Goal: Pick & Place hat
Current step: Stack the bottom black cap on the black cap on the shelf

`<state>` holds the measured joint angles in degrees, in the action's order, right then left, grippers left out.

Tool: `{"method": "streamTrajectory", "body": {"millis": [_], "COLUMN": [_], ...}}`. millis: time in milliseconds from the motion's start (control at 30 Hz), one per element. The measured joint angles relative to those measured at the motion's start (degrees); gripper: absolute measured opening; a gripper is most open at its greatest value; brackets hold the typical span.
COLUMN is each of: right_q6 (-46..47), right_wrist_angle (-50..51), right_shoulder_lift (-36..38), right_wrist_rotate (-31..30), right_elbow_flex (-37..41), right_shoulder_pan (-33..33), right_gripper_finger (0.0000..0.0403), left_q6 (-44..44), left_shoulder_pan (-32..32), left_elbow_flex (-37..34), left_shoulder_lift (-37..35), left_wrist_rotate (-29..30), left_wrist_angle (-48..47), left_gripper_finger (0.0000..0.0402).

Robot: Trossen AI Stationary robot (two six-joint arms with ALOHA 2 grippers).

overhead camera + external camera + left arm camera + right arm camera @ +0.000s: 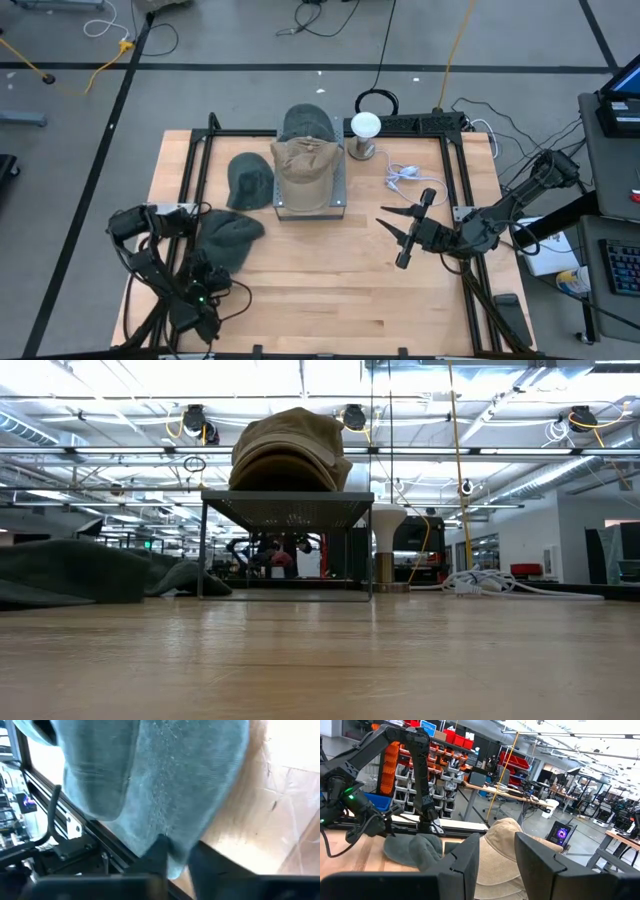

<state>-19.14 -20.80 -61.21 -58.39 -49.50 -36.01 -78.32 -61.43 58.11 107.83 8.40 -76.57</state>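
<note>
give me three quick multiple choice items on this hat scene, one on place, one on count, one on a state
1. Where does the tan hat lie?
A. on the wire stand
B. on the floor
C. in the right pincer

2. How many dark green hats lie on the table itself, off the stand?
A. none
B. two
C. five

3. What is the left pincer doing?
A. hanging over the lamp
B. pinching the edge of a green hat
C. resting on bare wood

Key: 1 A, it tops the stand; 2 B, both lie left of the stand; 3 B, the left wrist view shows fabric between its fingers.
</note>
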Motion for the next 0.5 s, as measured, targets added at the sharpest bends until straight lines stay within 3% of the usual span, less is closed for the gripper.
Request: {"method": "streamTrajectory", "body": {"millis": [67, 300, 400, 500], "right_q6": [0.0, 0.4, 3.7, 9.7], "right_wrist_angle": [-0.1, -1.4, -3.4, -6.7], "right_shoulder_lift": [0.0, 0.0, 0.0, 0.0], "right_wrist_rotate": [0.0, 0.1, 0.0, 0.1], "right_elbow_flex": [0.0, 0.0, 0.0, 0.0], "right_shoulder_pan": [0.0, 0.0, 0.0, 0.0], "right_gripper_finger": [0.0116, 0.0116, 0.0116, 0.0116], "left_q6": [0.7, 2.4, 2.6, 3.0], "left_shoulder_pan": [0.2, 1.0, 1.4, 1.7], "left_elbow_flex": [0.0, 6.2, 12.1, 15.8], "left_shoulder_lift": [0.0, -0.3, -1.9, -5.0], "left_wrist_rotate": [-0.3, -2.7, -1.9, 0.1], "left_wrist_angle": [0.7, -5.6, -12.5, -12.8], "left_gripper_finger": [0.0020, 0.0009, 0.0009, 0.0009]}}
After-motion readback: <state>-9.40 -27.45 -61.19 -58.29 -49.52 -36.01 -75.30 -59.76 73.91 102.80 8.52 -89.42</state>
